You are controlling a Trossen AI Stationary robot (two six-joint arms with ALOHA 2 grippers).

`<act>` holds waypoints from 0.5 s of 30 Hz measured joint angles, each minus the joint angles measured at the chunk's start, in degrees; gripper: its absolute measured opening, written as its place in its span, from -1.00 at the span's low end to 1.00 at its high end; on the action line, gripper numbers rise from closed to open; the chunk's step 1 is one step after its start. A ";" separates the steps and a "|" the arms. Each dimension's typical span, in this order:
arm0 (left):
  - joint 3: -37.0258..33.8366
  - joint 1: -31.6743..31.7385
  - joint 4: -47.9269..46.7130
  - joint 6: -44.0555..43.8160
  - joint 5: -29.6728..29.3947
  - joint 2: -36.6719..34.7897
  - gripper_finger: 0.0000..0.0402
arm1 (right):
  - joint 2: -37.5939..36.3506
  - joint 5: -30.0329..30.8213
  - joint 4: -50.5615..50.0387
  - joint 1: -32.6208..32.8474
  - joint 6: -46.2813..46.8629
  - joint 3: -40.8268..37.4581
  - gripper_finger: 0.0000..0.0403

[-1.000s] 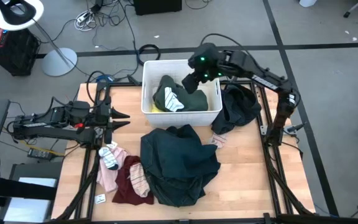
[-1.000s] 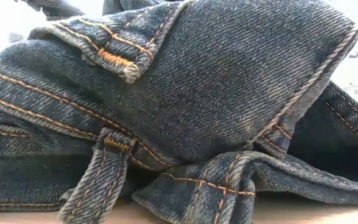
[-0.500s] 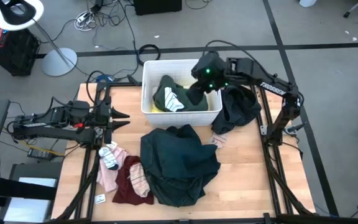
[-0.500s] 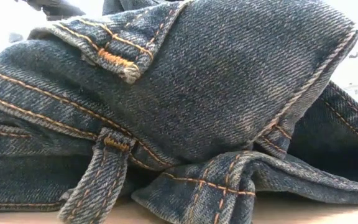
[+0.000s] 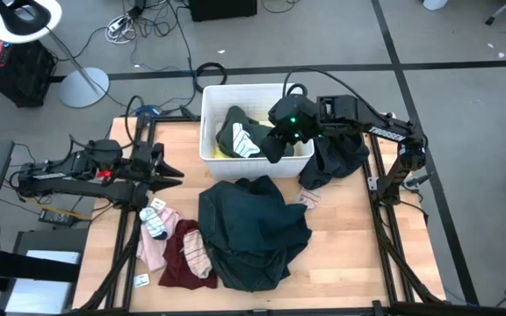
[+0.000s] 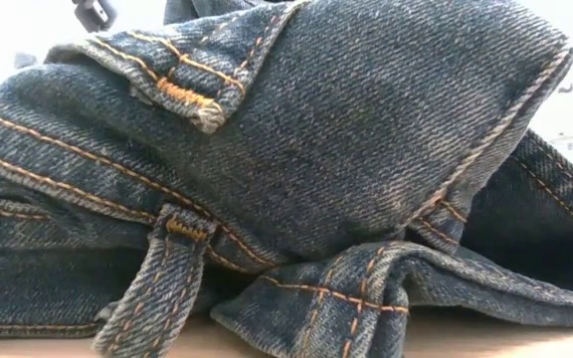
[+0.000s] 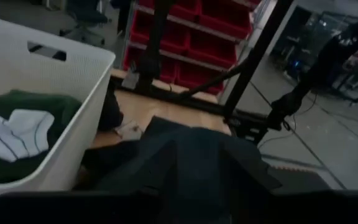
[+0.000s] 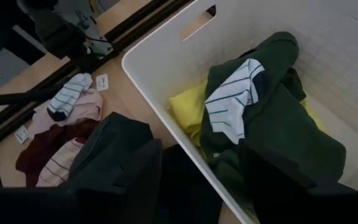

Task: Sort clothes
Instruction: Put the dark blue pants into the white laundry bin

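Denim [image 6: 296, 179] filled my low camera, a blue fold with orange stitching lying right against the lens, so I read the table from above. Nearest the front edge lay the maroon garment [image 5: 172, 263] with a striped sock [image 5: 198, 254] on it, touching the pink garment [image 5: 152, 248] to its left, and another striped sock [image 5: 155, 221] sat on the pink one's far end. The large dark teal garment [image 5: 251, 230] spread over the middle of the table [image 5: 358, 254], just beside the maroon one. The left gripper [image 5: 176, 169] hung over the table's left edge, near the pink pile but apart from it, pointing toward the centre; its fingers were parted and grasped nothing that I could see. Farther back, the black garment [image 5: 334, 156] was heaped at the right, against the white bin [image 5: 215, 159]. The right gripper [image 5: 275, 145] hung over the bin's front right part, fingers [image 8: 272, 174] partly open and empty, above the forest green garment [image 8: 284, 124]. That garment lay in the bin with a white striped piece [image 8: 232, 102] on it, over the yellow garment [image 8: 188, 109]
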 joint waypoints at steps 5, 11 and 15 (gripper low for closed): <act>0.00 0.00 2.54 -0.26 0.00 0.07 -0.40 | 0.00 0.78 0.02 0.57 3.02 0.00 0.05; 0.00 0.00 2.78 0.17 0.63 0.07 -0.40 | 0.00 0.82 0.02 1.40 7.03 0.00 0.03; 0.02 0.00 3.78 2.77 0.76 0.06 -0.40 | 0.00 0.82 0.02 2.98 9.29 0.00 0.03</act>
